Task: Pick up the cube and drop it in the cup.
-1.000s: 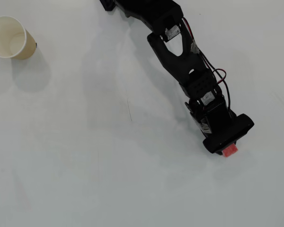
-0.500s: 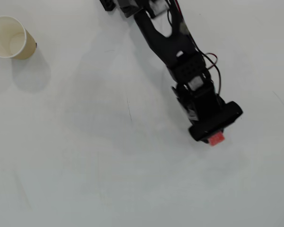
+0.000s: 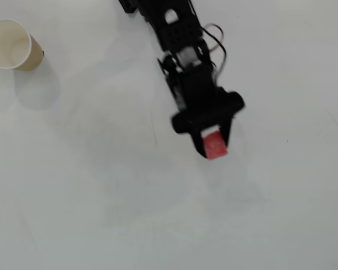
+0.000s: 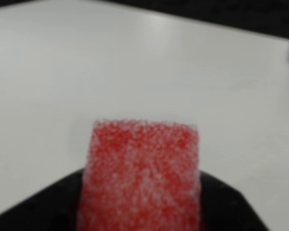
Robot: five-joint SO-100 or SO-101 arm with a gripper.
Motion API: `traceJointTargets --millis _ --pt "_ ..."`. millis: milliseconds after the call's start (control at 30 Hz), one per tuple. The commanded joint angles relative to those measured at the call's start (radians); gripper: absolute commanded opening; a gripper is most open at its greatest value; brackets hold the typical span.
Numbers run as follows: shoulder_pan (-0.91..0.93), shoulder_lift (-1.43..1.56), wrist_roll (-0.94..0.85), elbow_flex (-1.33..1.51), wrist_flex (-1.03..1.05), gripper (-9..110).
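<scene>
While clamped in the gripper [image 3: 215, 145], cube [image 3: 216, 146] sits just right of centre in the overhead view, red, a bit blurred, poking out past the black finger tips toward the lower edge. Jaws closed on it from both sides, dark finger parts visible left and right of the red block. Black arm [image 3: 183, 67] runs from top centre of the overhead frame down and right to the cube, red and black wires [image 3: 214, 34] looping off its upper part. Cup [image 3: 12, 44] in far upper left corner of the overhead frame, upright, tan outside, cream inside, mouth open to the camera, nothing visible in it, soft shadow falling below it. Cup and cube well apart, most of the white table [image 3: 101, 214] between them. In wrist view, cube [image 4: 142, 175] fills lower centre, speckled red and white foam texture, out of focus, dark gripper body [image 4: 43, 209] flanking it at both lower corners. White tabletop behind it in wrist view, dark strip along the top edge. Cube is off the table, not touching it.
</scene>
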Motion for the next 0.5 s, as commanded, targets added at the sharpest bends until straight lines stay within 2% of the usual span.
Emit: traceJointTargets --millis 0,467 --pt "0.066 0.29 0.002 0.051 0.031 1" --pt "0.442 0.661 0.002 0.31 0.175 0"
